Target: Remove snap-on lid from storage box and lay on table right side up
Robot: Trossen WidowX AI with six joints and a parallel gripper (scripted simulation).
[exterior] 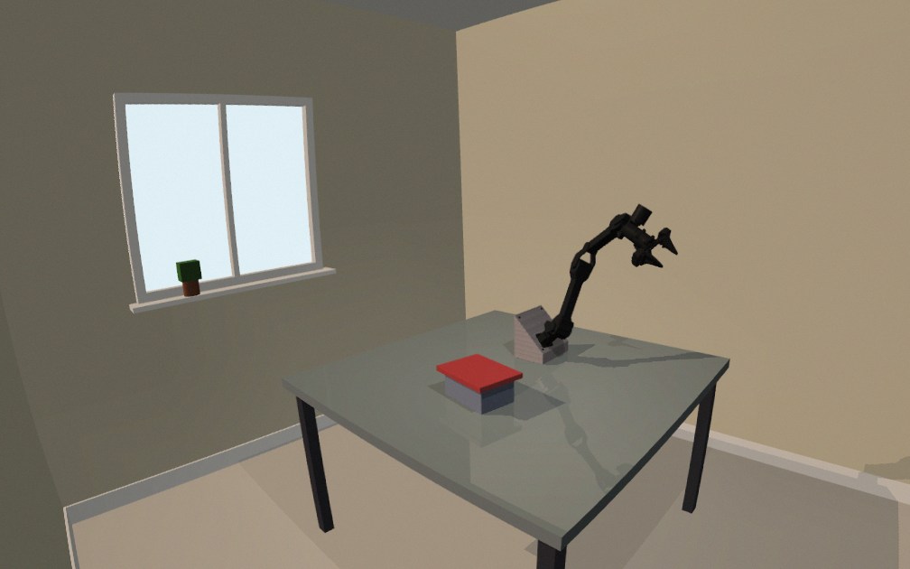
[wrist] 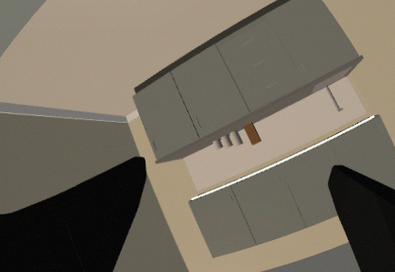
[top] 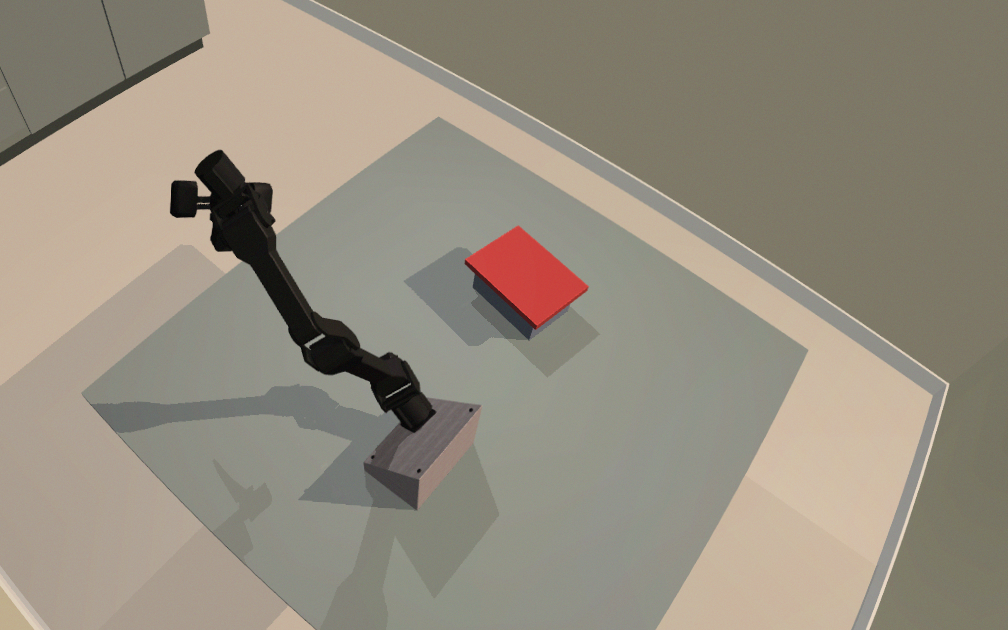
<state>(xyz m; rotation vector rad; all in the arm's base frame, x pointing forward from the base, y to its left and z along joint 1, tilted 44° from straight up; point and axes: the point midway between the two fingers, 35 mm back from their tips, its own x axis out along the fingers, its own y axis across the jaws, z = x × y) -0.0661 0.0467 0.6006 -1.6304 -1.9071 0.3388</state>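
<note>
Grey-green, faintly reflective material forms the top of the table (top: pixel 648 438) (exterior: pixel 387 403), which is supported on dark legs (exterior: pixel 314 467). The floor (top: pixel 335 117) (exterior: pixel 210 517) (wrist: pixel 90 37) is pale beige. Olive-brown covers the wall on the left of the exterior view; tan covers the wall on the right. Set in the left wall is a two-pane window (exterior: pixel 223 191) with a pale frame. On its sill stands a small potted plant (exterior: pixel 190 272), green above and brown below. Grey cabinets (top: pixel 61 62) (wrist: pixel 246 65) stand on the floor, and the wrist view shows a faucet (wrist: pixel 334 98), a brown block (wrist: pixel 252 133) and three small grey cylinders at their counter.

Storage box (top: pixel 500 304) (exterior: pixel 480 397): blue-grey, upright on the table, on the near side of the arm's mount in the exterior view. Its contents are hidden by the lid (top: pixel 526 275) (exterior: pixel 479 372), a flat red panel seated on top and projecting past the box walls.

The mount (top: pixel 449 446) (exterior: pixel 527 343), a wedge-shaped block with a sloping face, carries the black arm (top: pixel 284 297) (exterior: pixel 571 290). The arm reaches up and to the right in the exterior view. Its gripper (exterior: pixel 669 259) (wrist: pixel 240 172) is well apart from box and lid, fingers spread wide open with nothing between them.
</note>
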